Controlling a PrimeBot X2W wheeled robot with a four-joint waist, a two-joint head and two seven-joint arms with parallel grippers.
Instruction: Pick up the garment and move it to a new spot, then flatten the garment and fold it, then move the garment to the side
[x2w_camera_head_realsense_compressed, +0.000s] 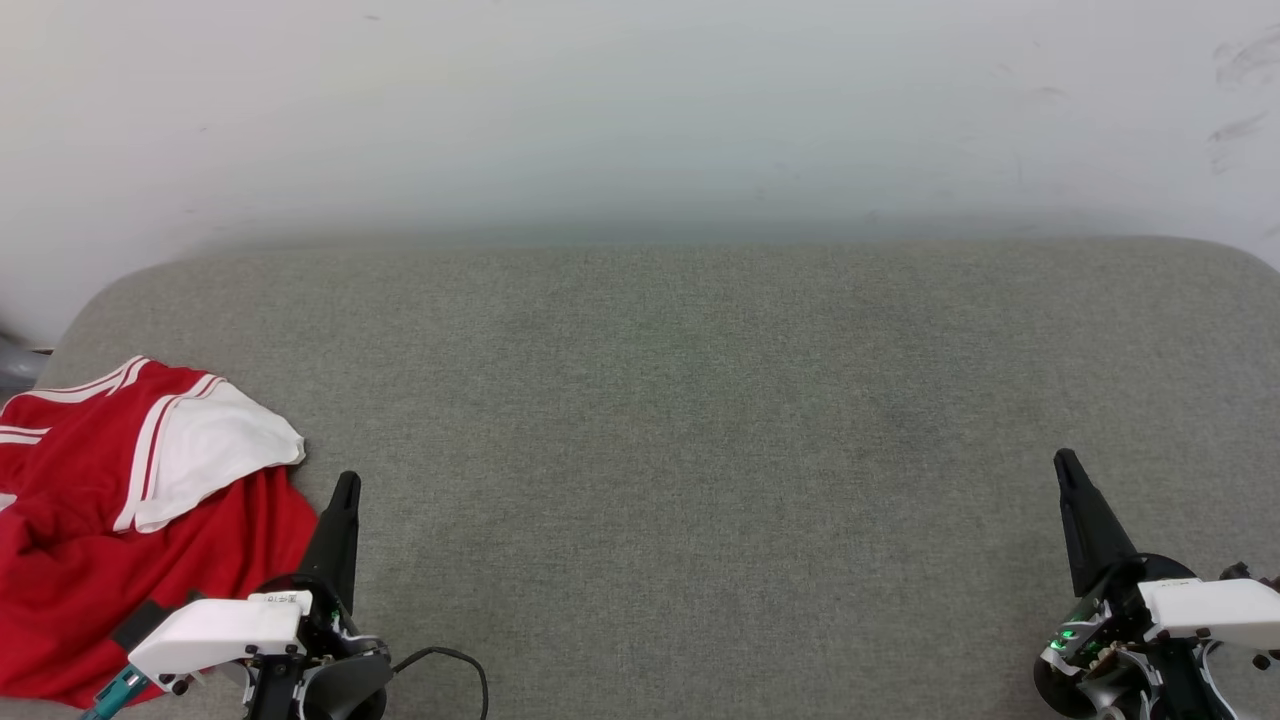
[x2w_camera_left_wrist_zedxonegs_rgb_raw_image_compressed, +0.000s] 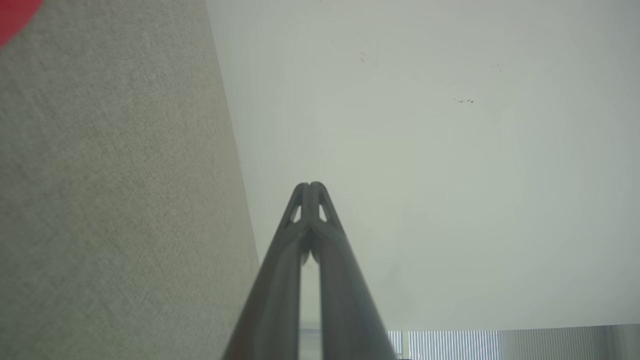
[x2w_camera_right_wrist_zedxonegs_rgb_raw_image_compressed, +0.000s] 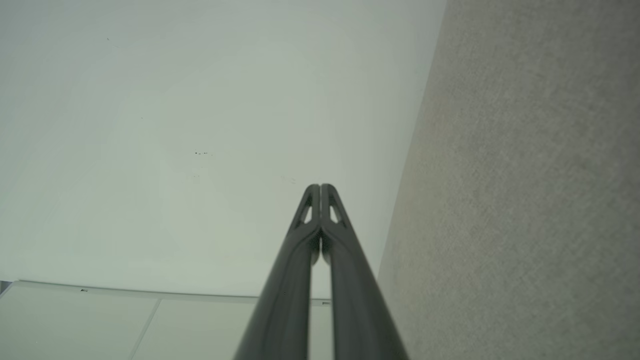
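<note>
Left gripper (x2w_camera_head_realsense_compressed: 346, 487) sits low over the grey padded surface (x2w_camera_head_realsense_compressed: 680, 420) with its two dark fingers pressed together, tips meeting and nothing between them; the left wrist view shows the same closed pair (x2w_camera_left_wrist_zedxonegs_rgb_raw_image_compressed: 310, 188) pointing toward the pale wall (x2w_camera_left_wrist_zedxonegs_rgb_raw_image_compressed: 425, 150). Just beside this gripper, on its outer left side, lies the garment (x2w_camera_head_realsense_compressed: 80, 540), a crumpled red heap. One white sleeve (x2w_camera_head_realsense_compressed: 220, 450) with red-and-white striped trim is folded over the top of the heap, ahead and to the left of the fingertips. Part of the gripper's white wrist housing overlaps the cloth in the head view; whether it touches the fabric I cannot tell. A sliver of the red cloth also shows in the left wrist view's upper corner (x2w_camera_left_wrist_zedxonegs_rgb_raw_image_compressed: 14, 15). A thin black cable (x2w_camera_head_realsense_compressed: 455, 655) loops behind the left wrist.

Right gripper (x2w_camera_head_realsense_compressed: 1066, 464) is well apart from the garment, far across the bare surface to the right, its fingers likewise closed tight on nothing (x2w_camera_right_wrist_zedxonegs_rgb_raw_image_compressed: 320, 190), pointing at the wall (x2w_camera_right_wrist_zedxonegs_rgb_raw_image_compressed: 175, 125).
</note>
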